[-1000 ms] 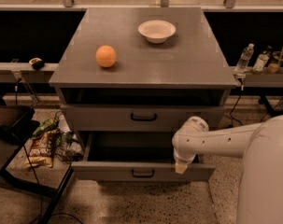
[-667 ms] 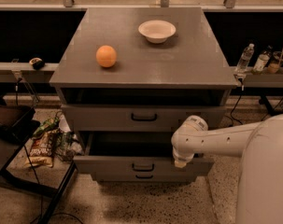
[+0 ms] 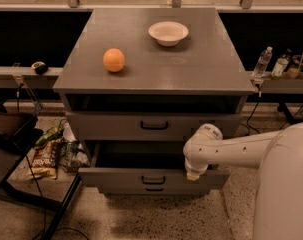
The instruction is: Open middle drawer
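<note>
A speckled stone floor point(image 3: 156, 219) is spreading under a grey cabinet point(image 3: 201, 74), which is standing in front of a dark ledge point(image 3: 291, 83) where clear bottles point(image 3: 262, 63) are lining up on the right.

The middle drawer point(image 3: 116, 179) is hanging well out of the cabinet and showing a deep, plain, shadowed inside. Against a second ago, its front is sitting a touch higher in the view and the dark opening is looking slightly shallower. Otherwise it is staying much as it was, so the opening is looking essentially done.

The gripper point(image 3: 191, 173) is resting at the top edge of that drawer's front, towards its right end and well right of the short black loop handle point(image 3: 153, 180). Whether it is open, closed or holding anything, I cannot tell. The arm point(image 3: 236, 148) behind it is showing a rounded, cream, smooth shell.

The cabinet is looking matte and square-edged, with flat fronts. The upper drawer point(image 3: 106, 126) is sitting closed under a wider black handle. On top, a round orange point(image 3: 114, 60) and a shallow white bowl point(image 3: 168, 33) are sitting well apart. Crinkly snack bags point(image 3: 43, 159) are lying on the floor at the left.
</note>
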Action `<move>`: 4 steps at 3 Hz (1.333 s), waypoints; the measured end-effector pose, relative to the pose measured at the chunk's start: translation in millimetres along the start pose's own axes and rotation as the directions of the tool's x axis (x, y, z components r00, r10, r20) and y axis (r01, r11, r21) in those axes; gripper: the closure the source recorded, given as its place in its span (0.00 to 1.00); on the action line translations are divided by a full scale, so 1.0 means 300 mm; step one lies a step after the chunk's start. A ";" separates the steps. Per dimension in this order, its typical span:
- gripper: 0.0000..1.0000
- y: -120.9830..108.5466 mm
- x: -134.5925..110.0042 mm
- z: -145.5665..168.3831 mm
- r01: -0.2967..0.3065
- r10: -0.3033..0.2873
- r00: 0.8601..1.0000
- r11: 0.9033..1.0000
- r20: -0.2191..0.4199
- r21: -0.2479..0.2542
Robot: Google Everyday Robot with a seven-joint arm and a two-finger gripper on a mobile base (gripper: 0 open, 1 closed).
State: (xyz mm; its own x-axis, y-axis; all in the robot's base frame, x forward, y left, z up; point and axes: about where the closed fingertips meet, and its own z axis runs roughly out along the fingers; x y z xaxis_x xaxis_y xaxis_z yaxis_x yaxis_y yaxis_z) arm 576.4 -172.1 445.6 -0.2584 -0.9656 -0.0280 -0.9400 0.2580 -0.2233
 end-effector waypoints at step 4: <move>0.27 0.162 0.026 0.025 -0.013 0.014 1.000 0.997 0.013 -0.071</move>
State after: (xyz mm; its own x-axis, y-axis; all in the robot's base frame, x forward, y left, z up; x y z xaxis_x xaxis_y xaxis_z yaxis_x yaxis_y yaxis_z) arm 530.4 -167.3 427.3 -0.2686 -0.9623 -0.0436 -0.9500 0.2722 -0.1532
